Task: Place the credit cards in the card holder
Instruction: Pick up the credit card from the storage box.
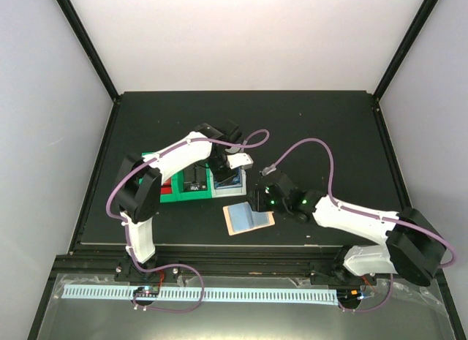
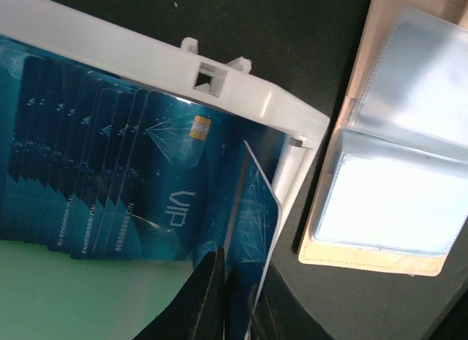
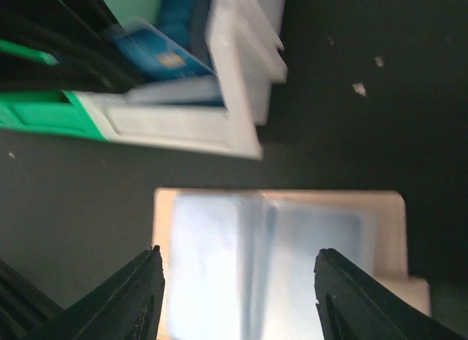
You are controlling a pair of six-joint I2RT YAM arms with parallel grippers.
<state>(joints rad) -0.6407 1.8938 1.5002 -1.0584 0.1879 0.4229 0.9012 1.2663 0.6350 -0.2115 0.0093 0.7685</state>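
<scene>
White-shelled arms point(image 1: 183, 151) with black joints point(image 1: 139, 194) and purple cables point(image 1: 314, 140)

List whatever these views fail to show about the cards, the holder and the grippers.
- Left wrist view: the frame's bottom edge cuts off where the left gripper meets the raised credit card; grip unclear.
- Right wrist view: blur smears the cards in the white bin; print unreadable.
- Top view: the left arm covers most of that bin; the card holder pockets are too small to judge.

One card holder point(image 1: 248, 218), two arms point(image 1: 179, 153)
</scene>
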